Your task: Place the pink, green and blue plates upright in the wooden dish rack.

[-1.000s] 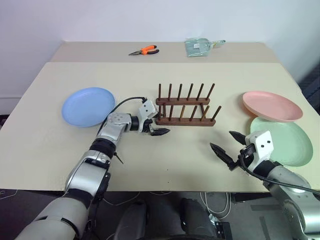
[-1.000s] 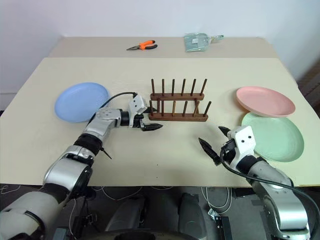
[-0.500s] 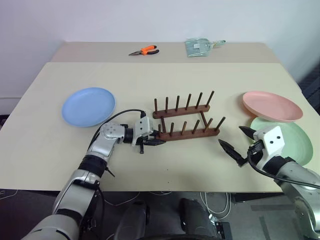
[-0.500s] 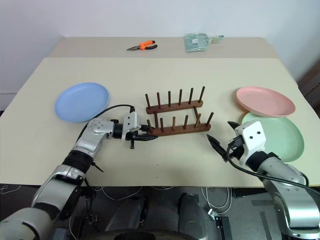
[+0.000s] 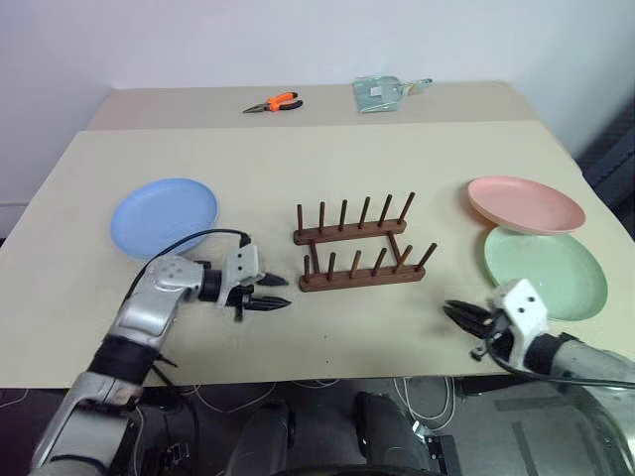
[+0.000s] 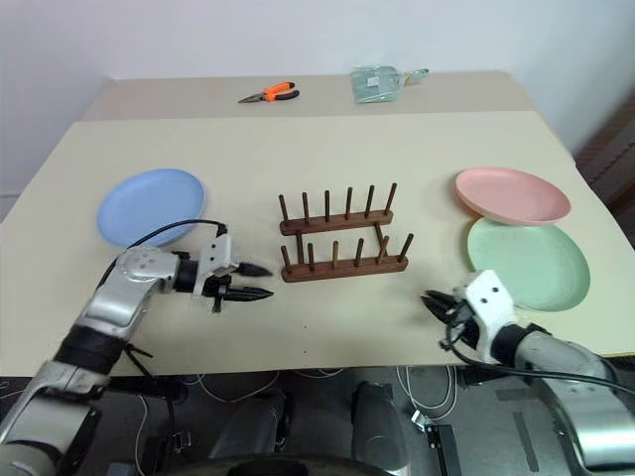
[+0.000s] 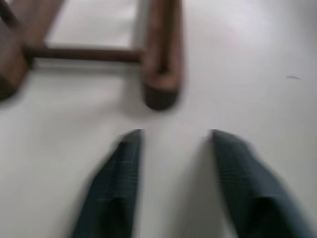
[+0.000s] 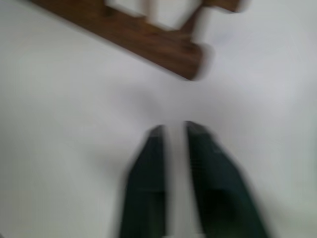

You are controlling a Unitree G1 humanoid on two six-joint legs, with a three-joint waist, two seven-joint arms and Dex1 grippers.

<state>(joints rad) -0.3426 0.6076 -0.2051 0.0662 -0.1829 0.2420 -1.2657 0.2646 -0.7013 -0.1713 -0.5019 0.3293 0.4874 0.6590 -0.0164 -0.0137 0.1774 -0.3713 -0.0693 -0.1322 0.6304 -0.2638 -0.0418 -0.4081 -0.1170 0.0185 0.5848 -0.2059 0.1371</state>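
The wooden dish rack (image 5: 352, 248) stands with no plate in it at the table's middle, slightly askew. To its left the blue plate (image 5: 164, 215) lies flat. The pink plate (image 5: 526, 203) and the green plate (image 5: 544, 273) lie flat to its right, the pink rim over the green one's far edge. My left gripper (image 5: 288, 294) hovers low just left of the rack's near rail (image 7: 161, 74), apart from it, open and holding nothing. My right gripper (image 5: 451, 311) is shut near the table's front edge, between the rack (image 8: 143, 42) and the green plate, touching neither.
Orange-handled pliers (image 5: 273, 101) and a clear plastic packet (image 5: 382, 92) lie on the second table pushed against the far side. A black cable loops from my left wrist across the table by the blue plate.
The rack slid nearer and turned slightly with my left gripper at its left end. That gripper then closed partway and drew back to the left. My right gripper sank and shut.
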